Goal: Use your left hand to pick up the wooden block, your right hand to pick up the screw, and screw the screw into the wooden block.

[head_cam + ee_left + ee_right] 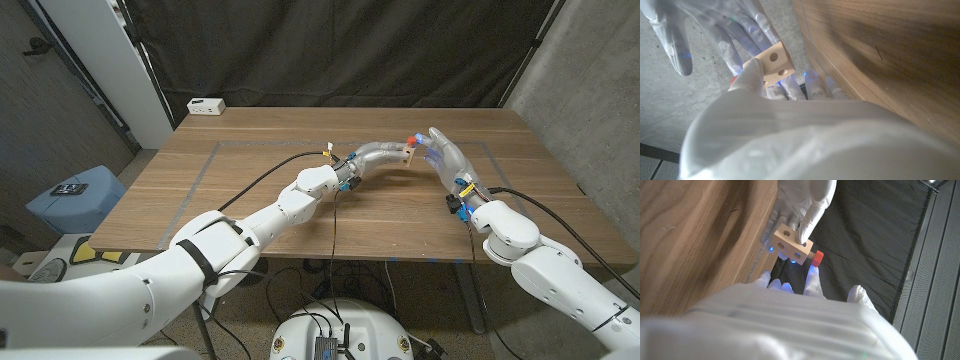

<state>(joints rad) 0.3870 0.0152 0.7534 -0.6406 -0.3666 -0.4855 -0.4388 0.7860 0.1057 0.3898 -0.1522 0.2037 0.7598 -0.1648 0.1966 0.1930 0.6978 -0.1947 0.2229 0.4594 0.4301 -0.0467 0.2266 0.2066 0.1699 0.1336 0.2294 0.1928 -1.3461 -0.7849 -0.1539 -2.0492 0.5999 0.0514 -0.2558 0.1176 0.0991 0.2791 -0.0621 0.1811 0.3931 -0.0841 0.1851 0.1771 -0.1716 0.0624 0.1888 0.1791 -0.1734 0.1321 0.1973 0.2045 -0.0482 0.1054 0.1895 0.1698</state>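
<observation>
Above the middle of the wooden table, my left hand grips a small pale wooden block with round holes. The right wrist view shows its thumb on the near face of the block and its fingers behind. A screw with a red head sticks out of one end of the block. My right hand reaches toward that end with its fingers spread, fingertips just beside the red head and the thumb held apart. The left wrist view shows the block with the right hand beyond it.
A small white box lies at the table's far left corner. A blue stool-like object stands on the floor off the table's left side. A black curtain hangs behind the table.
</observation>
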